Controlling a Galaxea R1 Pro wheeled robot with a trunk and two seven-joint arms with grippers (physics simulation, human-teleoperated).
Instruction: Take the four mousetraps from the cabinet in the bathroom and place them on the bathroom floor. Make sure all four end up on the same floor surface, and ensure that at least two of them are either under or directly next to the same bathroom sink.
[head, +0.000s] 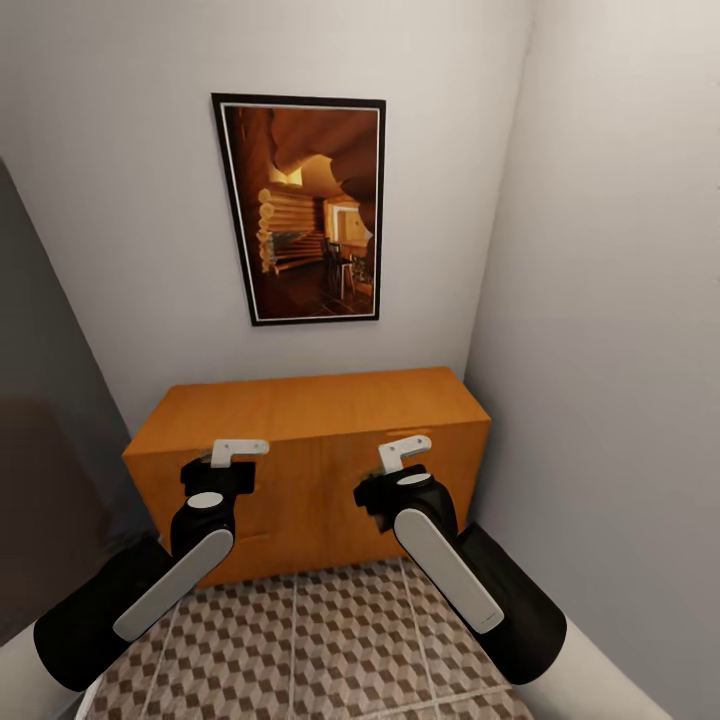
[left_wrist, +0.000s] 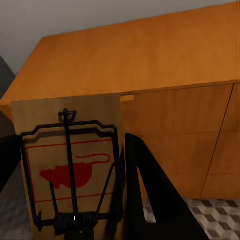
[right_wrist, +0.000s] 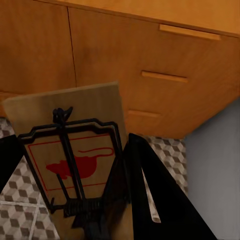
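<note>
The orange-brown cabinet stands against the back wall straight ahead, its flat top bare and its drawers closed. Both arms are raised in front of it. My left gripper is shut on a mousetrap, a tan board with black wire and a red mouse print. My right gripper is shut on a second mousetrap of the same look. The cube-patterned bathroom floor lies below both grippers. The other mousetraps are out of view.
A framed picture hangs above the cabinet. The right wall runs close beside the cabinet's right end, forming a narrow corner. A dark grey panel borders the left. Slot handles mark the cabinet's drawer fronts.
</note>
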